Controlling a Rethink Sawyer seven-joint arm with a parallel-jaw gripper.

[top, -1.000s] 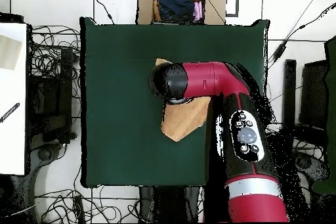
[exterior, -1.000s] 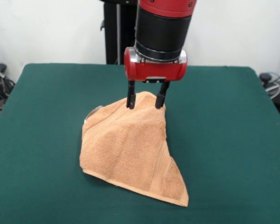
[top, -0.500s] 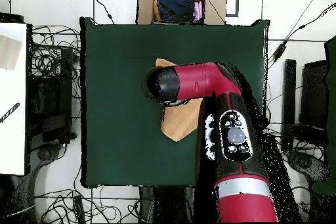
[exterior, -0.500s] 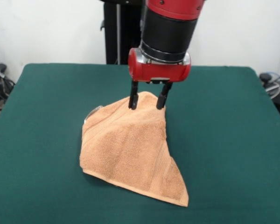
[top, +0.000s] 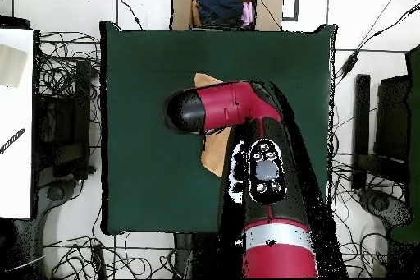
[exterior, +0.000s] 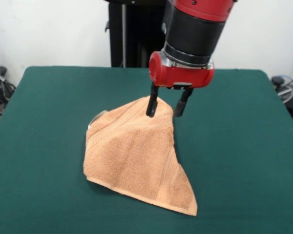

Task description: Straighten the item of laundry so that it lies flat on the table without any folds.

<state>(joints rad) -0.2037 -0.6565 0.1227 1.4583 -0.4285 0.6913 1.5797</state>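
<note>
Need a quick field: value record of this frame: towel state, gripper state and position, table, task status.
towel: peach-orange towel, folded into a rough triangle, not flat
towel position: around mid-table, pointed corner toward the camera in the front view
gripper: gripper open, empty, fingers pointing down
gripper position: above the towel's right edge, not gripping it
table: green table, towel the only item on it
task status: not done, folds remain
</note>
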